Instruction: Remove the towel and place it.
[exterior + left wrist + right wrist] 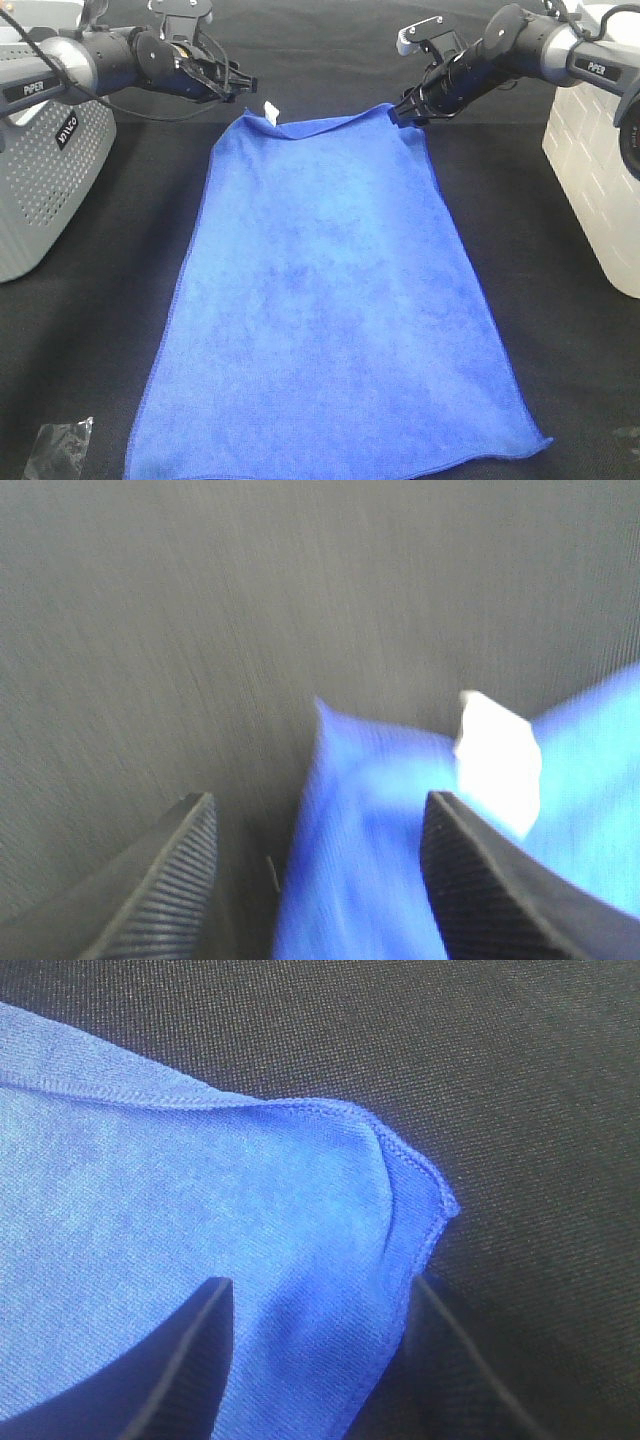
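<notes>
Towel [325, 300], bright blue with a white tag [270, 112] at a far corner, lies flat on the black table [90, 350], long axis running near to far. Left gripper [235, 85] and right gripper [405, 110], arms reaching inward, are each near a far corner, jaws apart, nothing pinched.

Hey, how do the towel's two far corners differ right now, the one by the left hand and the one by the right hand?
The left far corner carries a small white tag; the right far corner shows none. In the wrist views, the right corner looks folded over on itself, while the left one looks blurred. Shared: both belong to the blue towel on the dark cloth, and each has an open hand near it, the left hand and the right hand.
</notes>
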